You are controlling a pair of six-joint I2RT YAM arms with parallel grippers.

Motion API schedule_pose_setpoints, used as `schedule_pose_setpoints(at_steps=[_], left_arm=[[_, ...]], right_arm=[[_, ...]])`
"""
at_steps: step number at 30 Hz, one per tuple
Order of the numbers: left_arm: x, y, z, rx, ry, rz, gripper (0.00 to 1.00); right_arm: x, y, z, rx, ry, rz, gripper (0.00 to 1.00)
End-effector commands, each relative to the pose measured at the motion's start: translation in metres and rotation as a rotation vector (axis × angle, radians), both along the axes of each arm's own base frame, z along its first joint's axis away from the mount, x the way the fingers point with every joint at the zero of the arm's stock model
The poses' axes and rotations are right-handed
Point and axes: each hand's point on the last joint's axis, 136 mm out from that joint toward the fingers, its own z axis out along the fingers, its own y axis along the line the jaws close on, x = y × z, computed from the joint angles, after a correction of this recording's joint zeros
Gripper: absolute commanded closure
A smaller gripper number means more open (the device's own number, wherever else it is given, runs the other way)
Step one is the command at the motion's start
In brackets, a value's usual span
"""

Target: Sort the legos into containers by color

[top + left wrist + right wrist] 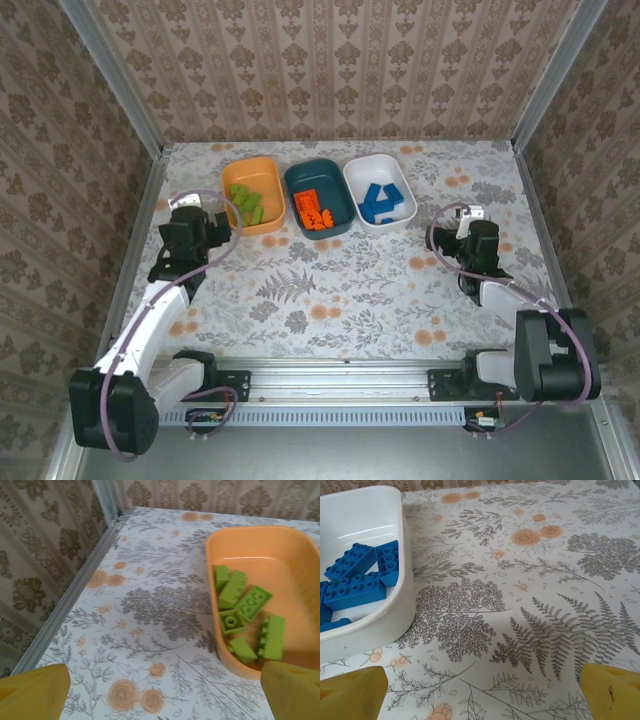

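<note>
- So, the left gripper [192,212] sits high by the table's [330,290] left edge, jaws spread wide and holding nothing; from its wrist camera the yellow fingertips [35,692] frame bare flowered cloth.
- Just to its right lies the orange bowl [262,175]; green legos [247,615] are piled inside, toward the near end; the bowl's near corner is close to the right fingertip.
- On its left a metal rail [75,590] marks the table edge, with the papered wall [60,150] right behind; room is tight on that side.
- Over to the right gripper [468,218]: also released, jaws wide, nothing between them; it is near the right edge, apart from the white bowl [395,610].
- Blue legos [357,580] rest in the white bowl; orange legos [313,208] rest in the teal bowl [318,175] in the middle.
- All three bowls stand side by side in a row at the far end, rims touching or nearly so.
- Between the bowls and the arm bases a broad stretch of open table runs edge to edge; that is the widest lane for moving.
</note>
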Motion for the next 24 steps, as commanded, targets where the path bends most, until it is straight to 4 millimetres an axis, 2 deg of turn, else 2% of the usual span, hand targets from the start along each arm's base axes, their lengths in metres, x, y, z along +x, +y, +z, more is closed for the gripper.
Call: schedule_pose_setpoints(at_steps=[1, 8, 12, 18, 24], left_arm=[[0.014, 0.016, -0.004, 0.014, -0.058, 0.052, 0.00], [0.041, 0.026, -0.064, 0.062, 0.055, 0.035, 0.00], [0.053, 0.025, -0.088, 0.081, 0.094, -0.008, 0.00], [0.065, 0.021, -0.096, 0.083, 0.079, -0.044, 0.00], [0.070, 0.013, -0.094, 0.083, 0.025, -0.117, 0.00]], right_arm=[[0.017, 0.006, 0.017, 0.015, -0.090, 0.041, 0.00], [0.025, 0.005, 0.013, 0.031, -0.068, 0.052, 0.00], [0.025, 0.006, 0.012, 0.035, -0.058, 0.063, 0.00], [0.025, 0.008, 0.010, 0.032, -0.038, 0.079, 0.00], [0.027, 0.011, 0.011, 0.033, -0.029, 0.097, 0.00]])
